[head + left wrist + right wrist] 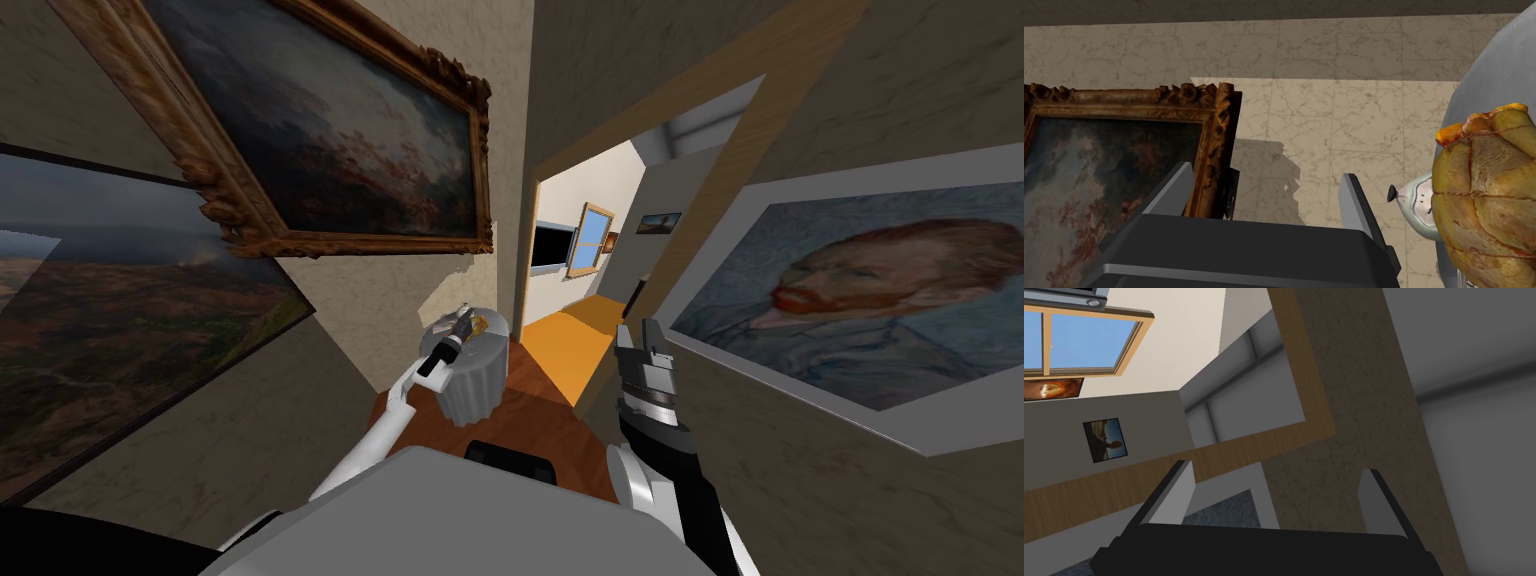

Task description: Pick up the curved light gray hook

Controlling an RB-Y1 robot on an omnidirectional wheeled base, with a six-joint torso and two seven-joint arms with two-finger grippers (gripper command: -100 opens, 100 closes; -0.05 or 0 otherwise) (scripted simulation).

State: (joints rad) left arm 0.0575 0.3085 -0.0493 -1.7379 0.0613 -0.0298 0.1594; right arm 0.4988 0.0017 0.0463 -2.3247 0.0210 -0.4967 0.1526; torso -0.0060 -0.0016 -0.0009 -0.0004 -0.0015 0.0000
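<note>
Item: curved hook, pale grey with a dark tip. As far as I can tell it lies on top of the ribbed grey drum, pressed against a trussed roast bird.

My left claw: blades wide apart, holding nothing, hovering at the drum's top. The hook sits just outside one blade, apart from it. A gilt-framed painting hangs on the wall beyond.

My right claw: blades wide apart, empty, raised beside the portrait near the doorway.
</note>
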